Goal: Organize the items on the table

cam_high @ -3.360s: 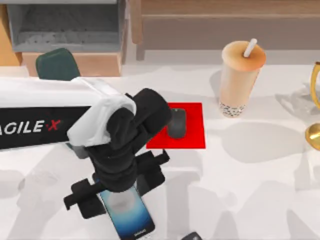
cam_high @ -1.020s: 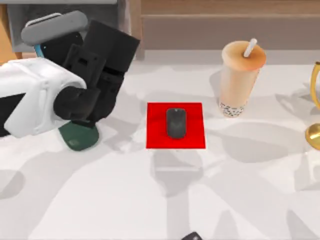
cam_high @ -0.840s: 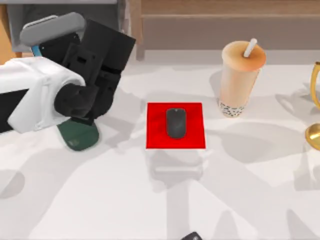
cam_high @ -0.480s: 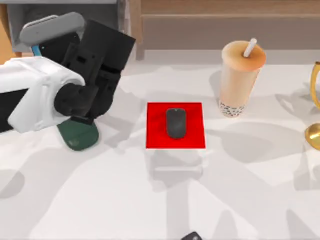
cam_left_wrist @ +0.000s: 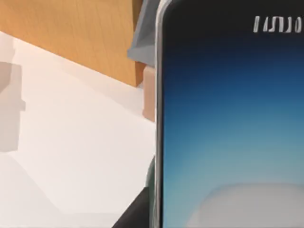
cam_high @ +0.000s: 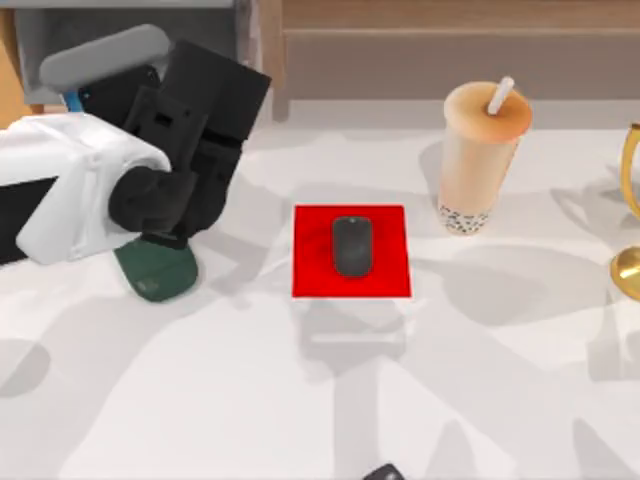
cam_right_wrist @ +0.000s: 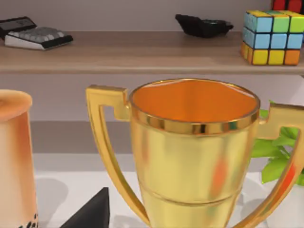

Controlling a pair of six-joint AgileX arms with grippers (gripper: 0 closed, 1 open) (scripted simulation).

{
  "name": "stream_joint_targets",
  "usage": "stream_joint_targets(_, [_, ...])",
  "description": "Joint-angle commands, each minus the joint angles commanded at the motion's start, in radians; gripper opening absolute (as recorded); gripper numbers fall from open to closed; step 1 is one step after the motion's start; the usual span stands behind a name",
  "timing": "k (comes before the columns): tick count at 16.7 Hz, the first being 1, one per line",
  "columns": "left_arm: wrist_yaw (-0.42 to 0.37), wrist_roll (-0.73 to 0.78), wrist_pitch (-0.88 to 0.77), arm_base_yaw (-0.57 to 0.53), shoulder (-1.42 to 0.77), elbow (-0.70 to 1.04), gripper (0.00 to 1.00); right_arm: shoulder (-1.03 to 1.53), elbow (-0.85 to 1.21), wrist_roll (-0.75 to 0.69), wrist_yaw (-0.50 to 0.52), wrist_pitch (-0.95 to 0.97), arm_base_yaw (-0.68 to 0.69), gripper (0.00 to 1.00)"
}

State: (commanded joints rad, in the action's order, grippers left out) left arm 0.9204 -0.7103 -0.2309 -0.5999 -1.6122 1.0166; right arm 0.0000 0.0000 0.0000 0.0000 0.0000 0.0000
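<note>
Top view: left gripper (cam_high: 160, 215) far-left, above green stand (cam_high: 155, 272) | pinching phone (cam_left_wrist: 228, 123) — long axis upright | right arm nearer cup (cam_high: 480, 160), fingers untellable

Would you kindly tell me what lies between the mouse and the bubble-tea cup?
In the top view, just the red mat's edge under the mouse, then bare table up to the cup.

Gold trophy (cam_right_wrist: 194, 152) before a shelf (cam_right_wrist: 142, 50) (puzzle cube (cam_right_wrist: 272, 37) on it).
</note>
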Motion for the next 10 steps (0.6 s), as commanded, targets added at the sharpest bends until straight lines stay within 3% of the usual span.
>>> stream_joint_targets(2, [0.000, 0.000, 0.000, 0.000, 0.000, 0.000, 0.98, 0.000, 0.000, 0.000, 0.000, 0.000, 0.000, 1.00])
stream_joint_targets(3, [0.000, 0.000, 0.000, 0.000, 0.000, 0.000, 1.00, 0.000, 0.000, 0.000, 0.000, 0.000, 0.000, 1.00])
stream_joint_targets(10, [0.000, 0.000, 0.000, 0.000, 0.000, 0.000, 1.00, 0.000, 0.000, 0.000, 0.000, 0.000, 0.000, 1.00])
